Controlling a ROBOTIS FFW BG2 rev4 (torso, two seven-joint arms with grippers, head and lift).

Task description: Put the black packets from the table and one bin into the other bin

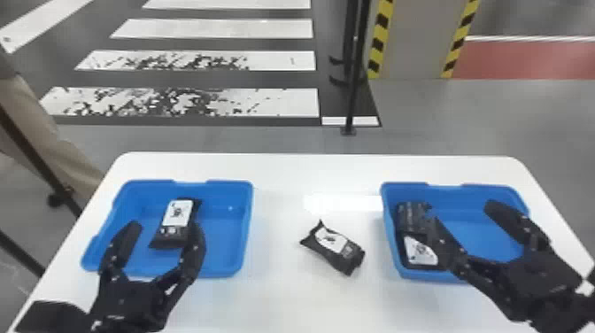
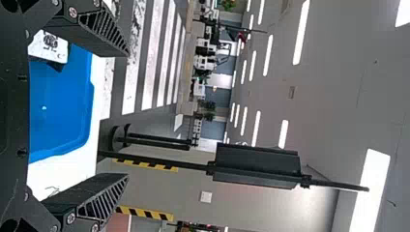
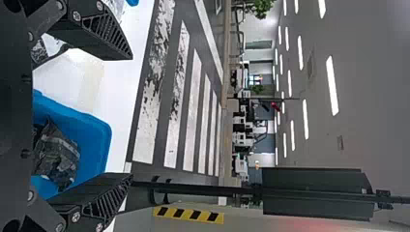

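Open wide, the fingers (image 1: 125, 241) of the left gripper (image 1: 166, 228) hang by the left bin (image 1: 221, 269). One looks close to the packet (image 1: 178, 214) inside. Shut too high, they might pinch only its edge, so it could slip out.

The right gripper (image 1: 462, 212) has its fingers apart too, by the right bin (image 1: 480, 193). One finger is in front of two bunched packets (image 1: 418, 250); going down there, it could poke them or bump the bin's wall.

Farther out, a tilted packet (image 1: 338, 250) lies on the surface (image 1: 274, 292) between the bins. A sideways push could slide it away, and both arms reaching in could bang together.
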